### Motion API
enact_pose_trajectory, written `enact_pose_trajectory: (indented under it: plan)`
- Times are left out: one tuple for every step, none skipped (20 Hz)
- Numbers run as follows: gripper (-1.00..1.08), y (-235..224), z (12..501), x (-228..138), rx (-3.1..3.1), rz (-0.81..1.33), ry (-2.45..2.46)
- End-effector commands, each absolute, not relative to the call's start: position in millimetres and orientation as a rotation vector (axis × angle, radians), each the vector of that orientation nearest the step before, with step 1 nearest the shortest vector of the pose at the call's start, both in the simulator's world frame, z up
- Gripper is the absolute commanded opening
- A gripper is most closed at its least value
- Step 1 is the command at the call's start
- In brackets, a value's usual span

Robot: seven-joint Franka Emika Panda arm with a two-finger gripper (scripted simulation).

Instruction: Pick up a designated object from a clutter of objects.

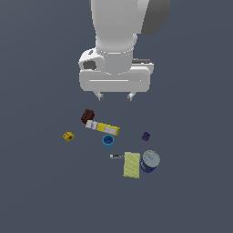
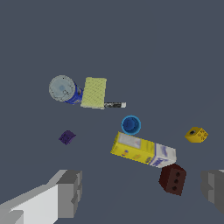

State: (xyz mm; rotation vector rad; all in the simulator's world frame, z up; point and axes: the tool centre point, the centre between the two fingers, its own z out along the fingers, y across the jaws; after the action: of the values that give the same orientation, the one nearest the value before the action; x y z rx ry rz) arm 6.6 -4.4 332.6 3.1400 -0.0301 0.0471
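The designated object, a small bright blue round cup (image 1: 108, 141) (image 2: 131, 125) with a hollow middle, stands on the grey floor close beside the yellow-and-white box (image 1: 103, 126) (image 2: 143, 150). My gripper (image 1: 115, 96) (image 2: 142, 192) hangs open well above the clutter, nearer the dark red block (image 1: 87, 116) (image 2: 172, 179) than the cup, with nothing between its fingers (image 2: 70, 193).
Around the cup lie a yellow block (image 1: 68, 136) (image 2: 196, 134), a tiny purple cube (image 1: 146, 136) (image 2: 67, 137), a pale yellow pad (image 1: 131, 164) (image 2: 94, 92), a blue-and-white can (image 1: 149, 161) (image 2: 64, 89), and a thin dark stick (image 1: 117, 156) (image 2: 114, 105).
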Motion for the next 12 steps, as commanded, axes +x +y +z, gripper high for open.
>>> enact_pose_trajectory:
  plan:
    - [1.0, -4.4, 332.6, 6.6, 3.14, 0.047, -0.03]
    - [1.0, -4.5, 332.5, 6.7, 3.14, 0.047, -0.03]
    - [1.0, -4.2, 332.8, 6.8, 3.141, 0.049, -0.028]
    - [1.0, -4.0, 333.1, 7.0, 3.143, 0.051, -0.024]
    - [1.0, -3.7, 333.5, 7.4, 3.146, 0.054, -0.02]
    - [1.0, -3.2, 334.2, 7.8, 3.149, 0.058, -0.015]
    - [1.0, -2.8, 335.1, 8.2, 3.152, 0.062, -0.01]
    - [1.0, -2.3, 336.0, 8.5, 3.155, 0.066, -0.006]
    - [1.0, -1.9, 336.9, 8.7, 3.158, 0.069, -0.004]
    - [1.0, -1.6, 337.8, 8.8, 3.16, 0.071, -0.004]
    - [1.0, -1.3, 338.6, 8.8, 3.161, 0.073, -0.004]
    - [1.0, -1.2, 339.3, 8.6, 3.161, 0.073, -0.006]
